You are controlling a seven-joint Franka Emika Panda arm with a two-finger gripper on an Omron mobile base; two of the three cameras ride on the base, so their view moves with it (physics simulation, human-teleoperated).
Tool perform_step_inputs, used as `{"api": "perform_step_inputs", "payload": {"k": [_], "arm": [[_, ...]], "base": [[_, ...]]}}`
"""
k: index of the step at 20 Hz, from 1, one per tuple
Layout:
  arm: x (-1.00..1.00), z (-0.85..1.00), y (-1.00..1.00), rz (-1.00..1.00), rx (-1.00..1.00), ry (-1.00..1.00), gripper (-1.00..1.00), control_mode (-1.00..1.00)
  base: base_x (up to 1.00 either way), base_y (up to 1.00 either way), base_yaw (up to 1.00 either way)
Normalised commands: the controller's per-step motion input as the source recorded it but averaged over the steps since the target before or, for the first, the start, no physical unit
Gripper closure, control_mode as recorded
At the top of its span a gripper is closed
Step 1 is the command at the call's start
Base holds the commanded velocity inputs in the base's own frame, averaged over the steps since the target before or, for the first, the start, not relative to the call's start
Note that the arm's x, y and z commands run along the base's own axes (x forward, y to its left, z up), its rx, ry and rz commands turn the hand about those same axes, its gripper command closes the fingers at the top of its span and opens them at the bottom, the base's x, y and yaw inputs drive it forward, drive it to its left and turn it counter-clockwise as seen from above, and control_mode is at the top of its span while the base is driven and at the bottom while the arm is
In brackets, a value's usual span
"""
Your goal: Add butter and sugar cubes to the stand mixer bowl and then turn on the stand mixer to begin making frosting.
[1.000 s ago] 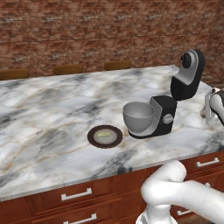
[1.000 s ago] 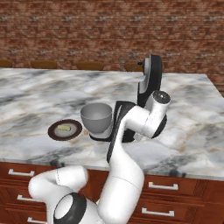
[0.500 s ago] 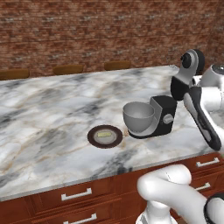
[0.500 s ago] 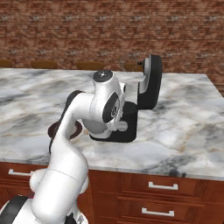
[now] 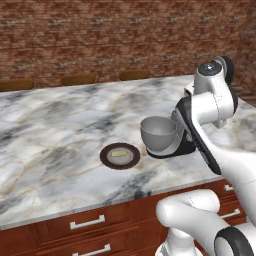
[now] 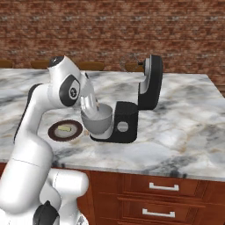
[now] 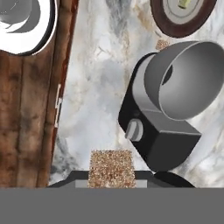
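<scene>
- Swung across from beside the stand mixer's raised head a second ago, the white arm [image 6: 48,110] now bends in front of the machine. Its hand is held up off the stand mixer's base, on the side away from the bowl [image 6: 97,119]. Bowl, plate and butter lie where they lay before.
- Nearest the camera base, the wooden cabinet front [image 5: 90,225] runs below the bowl, under the edge of the marble tabletop [image 5: 60,135].
- The end effector [image 7: 112,183] is clamped on a brown speckled sugar cube [image 7: 112,168], seen in the hand view just off the mixer's boxy base, on the side away from the bowl.
- The bowl is grey, deep and empty, and it sits on the mixer's base.
- A dark brown plate [image 6: 65,130] lies on the tabletop just beside the bowl, and the butter [image 6: 65,129] rests on its middle.
- A second, loose sugar cube [image 7: 162,44] sits on the marble between bowl and plate.
- The silver knob [image 6: 123,127] faces out from the base's side, just beside the bowl.
- Behind the bowl, the mixer's black head [image 6: 151,85] is tilted up and back.
- Farthest from the bowl, chair backs [image 5: 77,79] line the tabletop's far edge before a brick wall [image 5: 100,35].
</scene>
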Motion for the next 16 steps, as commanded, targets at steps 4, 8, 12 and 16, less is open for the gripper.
{"api": "perform_step_inputs", "payload": {"k": [4, 8, 12, 16], "arm": [[0.0, 0.03, 0.72, 0.22, -0.25, 0.16, 1.0, -1.0], [0.1, -0.18, 0.39, 0.19, -0.14, 0.01, 1.0, -1.0], [0.34, -0.22, 0.19, 0.2, -0.06, 0.04, 1.0, -1.0], [0.47, -0.23, 0.15, 0.2, -0.01, 0.13, 1.0, -1.0]], "base": [[0.0, 0.0, 0.0], [0.0, 0.0, 0.0], [0.0, 0.0, 0.0], [0.0, 0.0, 0.0]]}}
